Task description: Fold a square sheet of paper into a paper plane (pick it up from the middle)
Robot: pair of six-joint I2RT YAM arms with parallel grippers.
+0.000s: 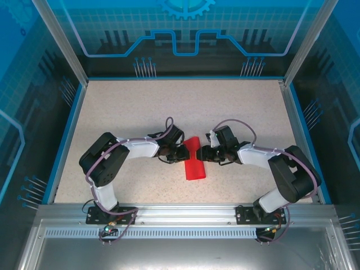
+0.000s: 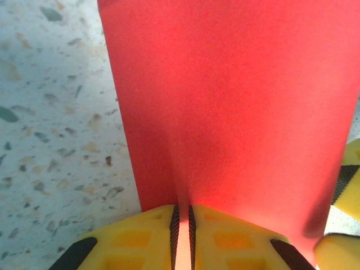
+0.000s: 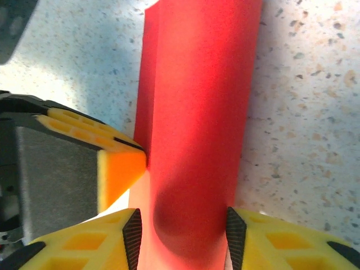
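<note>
Red paper [image 2: 236, 101] — smooth, folded strip — pinched in left claw [image 2: 182, 219].

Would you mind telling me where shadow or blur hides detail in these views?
Top external: sharp, evenly lit, faint shadows on the table. Left wrist: the red paper looks soft, shadowed at lower right. Right wrist: a dark shadow on the paper inside the right gripper.

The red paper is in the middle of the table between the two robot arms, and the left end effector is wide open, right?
Not quite. The left end effector is not wide open: its jaws are closed almost together, pinching the near edge of the red paper. The left wrist view shows this. The rest of what you said is right.
</note>
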